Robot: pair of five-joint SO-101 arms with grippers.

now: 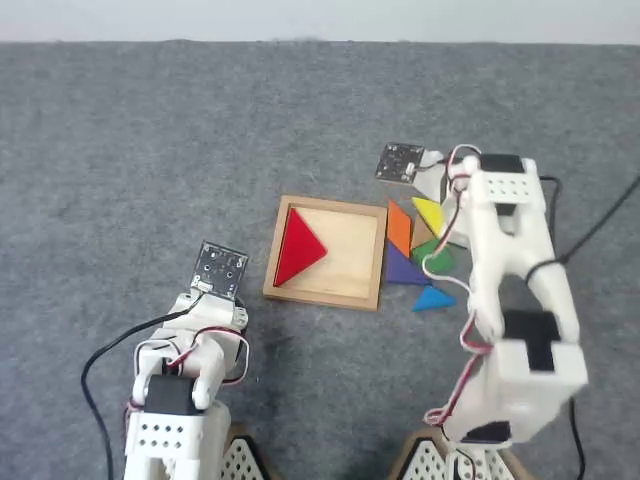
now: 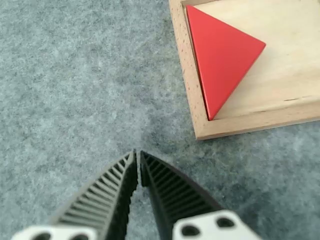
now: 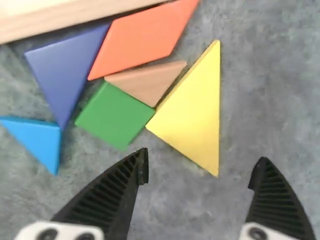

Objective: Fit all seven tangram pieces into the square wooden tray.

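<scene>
Red is the one colour inside the tray [image 1: 322, 296]: the red triangle [image 1: 297, 247] lies flat against the tray wall farthest from the loose pieces. The other six sit packed together just outside the opposite wall, and the right end effector [image 3: 201, 162] hangs over them, jaws spread wide, with a corner of the yellow triangle [image 3: 195, 112] between them. My worry is that tight packing: the yellow piece touches the tan triangle [image 3: 147, 80] and the green square [image 3: 114, 115], so a closing pinch could shove those into the orange parallelogram [image 3: 145, 37] or scatter them away from the tray. Slanted edges could also squirt a thin, flat piece out sideways. The left end effector [image 2: 138, 155] is pinched closed on nothing, near the tray's corner beside the red piece. Grey, felt-like cloth [image 1: 150, 150] covers the bench, with a pale wall [image 1: 320, 18] beyond the tray
</scene>
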